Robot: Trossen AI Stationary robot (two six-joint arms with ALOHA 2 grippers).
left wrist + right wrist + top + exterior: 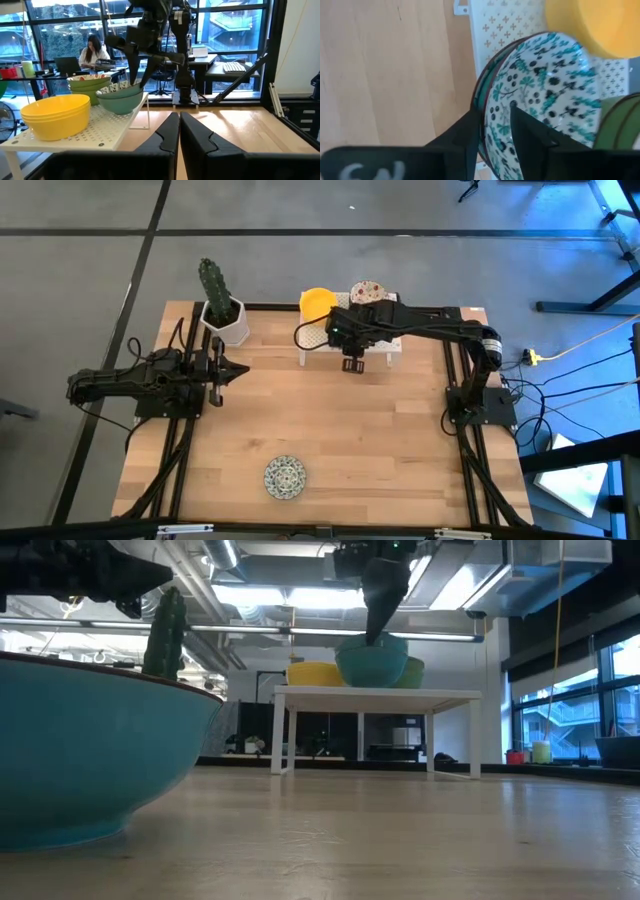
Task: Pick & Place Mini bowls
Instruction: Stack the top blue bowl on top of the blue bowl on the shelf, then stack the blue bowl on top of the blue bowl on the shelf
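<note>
From above, I see my right gripper (352, 366) reaching over the front edge of the small white perforated rack (395, 346) at the back of the counter (330, 430); yellow bowls (317, 304) and a floral bowl (366, 292) sit on that rack, and one patterned bowl (285, 477) lies alone near the counter's front edge, well apart; my left gripper (234, 371) waits at the left, jaws clenched on nothing, beside the cactus pot (226, 319).

At counter height, the right arm comes down onto a teal bowl (372, 661) on the rack, between a yellow stack (313, 673) and a green-sided bowl (412, 671); a big blue-green bowl wall (80, 755) fills the near left.

From the left wrist, the rack holds stacked yellow bowls (54, 116), a green stack (90, 85) and a patterned stack (120, 97) with the right jaws set over its rim.

From the right wrist, my jaws straddle the rim of the top patterned bowl (545, 90), one finger inside, one outside; whether they grip or have let go I cannot tell.

I judge these bowls glazed, stiff, slippery, light and chippable; the thin rim is the sensible hold, and nested bowls may lift together.
</note>
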